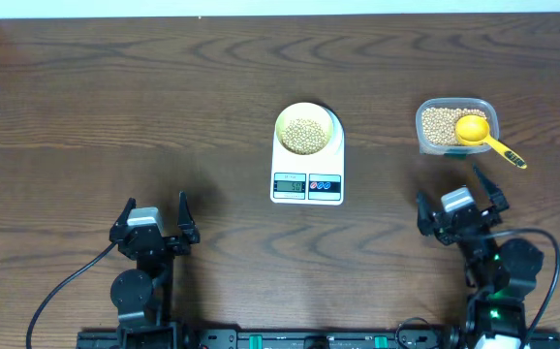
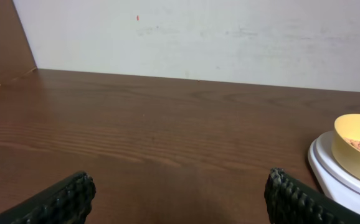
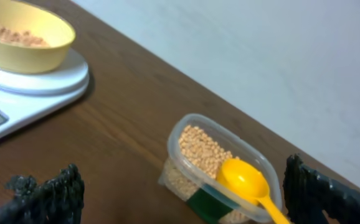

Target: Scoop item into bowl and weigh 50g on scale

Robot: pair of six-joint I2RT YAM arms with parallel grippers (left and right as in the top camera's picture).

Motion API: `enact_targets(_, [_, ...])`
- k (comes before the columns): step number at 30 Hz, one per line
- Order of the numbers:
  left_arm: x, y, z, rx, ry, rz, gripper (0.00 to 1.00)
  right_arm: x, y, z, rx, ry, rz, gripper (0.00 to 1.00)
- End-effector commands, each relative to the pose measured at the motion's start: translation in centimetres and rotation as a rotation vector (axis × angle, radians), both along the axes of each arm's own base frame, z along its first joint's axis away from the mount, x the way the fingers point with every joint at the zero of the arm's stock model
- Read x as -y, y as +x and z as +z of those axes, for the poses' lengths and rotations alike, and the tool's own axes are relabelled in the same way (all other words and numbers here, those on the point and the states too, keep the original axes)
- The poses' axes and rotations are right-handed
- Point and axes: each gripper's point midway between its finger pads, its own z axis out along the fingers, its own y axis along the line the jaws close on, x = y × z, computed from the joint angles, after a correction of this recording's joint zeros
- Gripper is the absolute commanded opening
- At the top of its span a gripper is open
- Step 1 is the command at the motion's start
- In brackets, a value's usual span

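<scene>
1. The flat white digital scale (image 1: 307, 167) sits on the dark brown wooden worktop (image 1: 115, 97), with its round platform on the far side and its small grey display on the side nearer the arms. The digits are too small to read.
2. The small round pale yellow-green bowl (image 1: 282, 120) stands upright on the scale's platform and covers most of it.
3. A layer of small round tan beans (image 1: 305, 136) lies in the bottom of the bowl, well below its rim.
4. A clear rounded-rectangle plastic tub (image 1: 420, 126) stands on the worktop to the right of the scale, apart from it and level with the platform. It holds more of the same beans.
5. A bright yellow plastic scoop (image 1: 474, 129) rests with its cup on the beans at the side of the tub away from the scale. Its handle sticks out over the rim, pointing away from the scale and toward the arms.
6. The left tool (image 1: 155, 211) is nearer the arms than the scale and well off to its left. Its jaws stand wide apart with nothing between them.
7. The right tool (image 1: 450, 189) is to the right of the scale, just on the near side of the tub. Its jaws are also spread wide and hold nothing.
</scene>
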Motion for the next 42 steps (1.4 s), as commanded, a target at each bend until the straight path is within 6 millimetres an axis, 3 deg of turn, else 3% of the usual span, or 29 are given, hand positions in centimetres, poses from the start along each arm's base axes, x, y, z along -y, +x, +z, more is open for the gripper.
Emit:
enact_targets(1, [0.1,-0.1,-1.7,-0.053,-0.009,-0.008,0.89,0.1,-0.3,0.3,0.021,0.004,-0.040,0.99])
enact_targets(9, [0.1,-0.1,-1.7,-0.053,-0.009,-0.008,0.89,-0.6,-1.4,0.8,0.038,-0.001,-0.029,0.99])
enact_targets(18, [0.1,-0.1,-1.7,-0.053,-0.009,-0.009,0.89,-1.3,-2.3,-0.3,-0.008,-0.002,-0.006,0.99])
enact_targets(25, [0.1,-0.1,-1.7,-0.053,-0.009,-0.009,0.89,-1.2,-2.9,-0.9,-0.030,-0.002,-0.015,0.99])
enact_targets(29, [0.1,-0.1,-1.7,-0.053,-0.009,-0.008,0.89,-0.8,-2.9,-0.2,-0.001,0.007,-0.039,0.99])
enact_targets(42, [0.1,-0.1,-1.7,-0.053,-0.009,-0.009,0.89,1.8,-2.9,1.4,0.011,0.349,-0.239,0.99])
